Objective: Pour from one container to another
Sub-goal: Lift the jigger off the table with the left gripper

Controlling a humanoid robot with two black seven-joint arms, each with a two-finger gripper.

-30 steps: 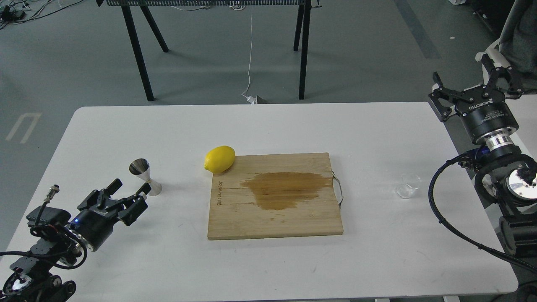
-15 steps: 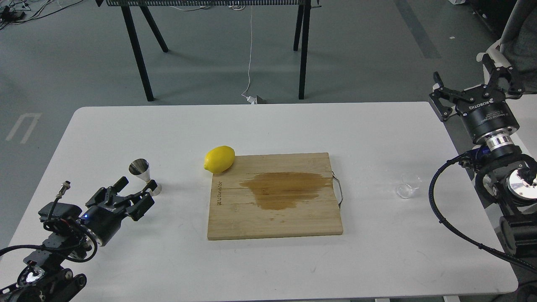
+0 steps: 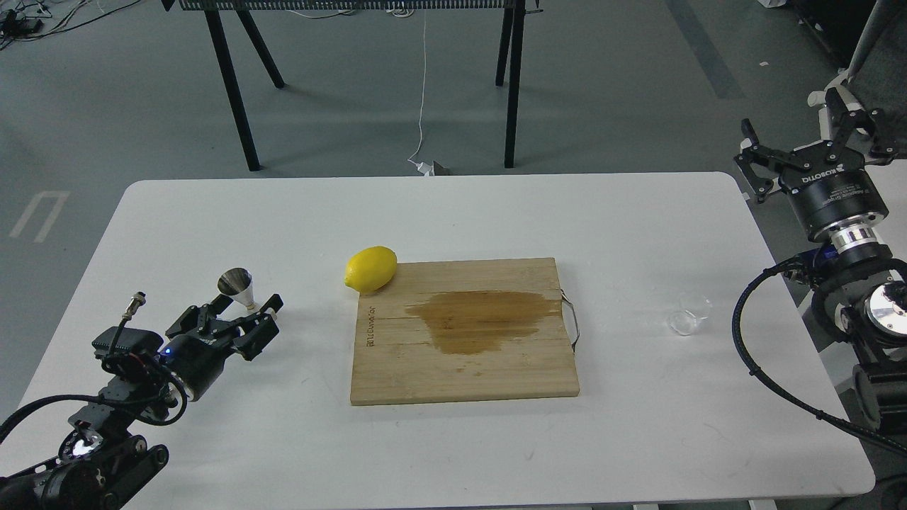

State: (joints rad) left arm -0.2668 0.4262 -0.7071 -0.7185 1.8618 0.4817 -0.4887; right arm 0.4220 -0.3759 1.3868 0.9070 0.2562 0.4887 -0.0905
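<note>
Right gripper (image 3: 811, 138) open, body marked ROBOTIQ; board (image 3: 464, 333) lettering illegible.

**Table layout: board in the middle, vessels at either side**

A cutting board (image 3: 464, 331) lies at the centre of the table (image 3: 453, 212). A lemon (image 3: 370, 269) rests at its far left corner, touching the edge. Left of the board stands the jigger (image 3: 239, 287), with the left gripper (image 3: 241, 319) just before it. Right of the board, well apart, sits the glass cup (image 3: 689, 314). The right gripper (image 3: 808, 142) hangs beyond the table's far right corner.
</note>
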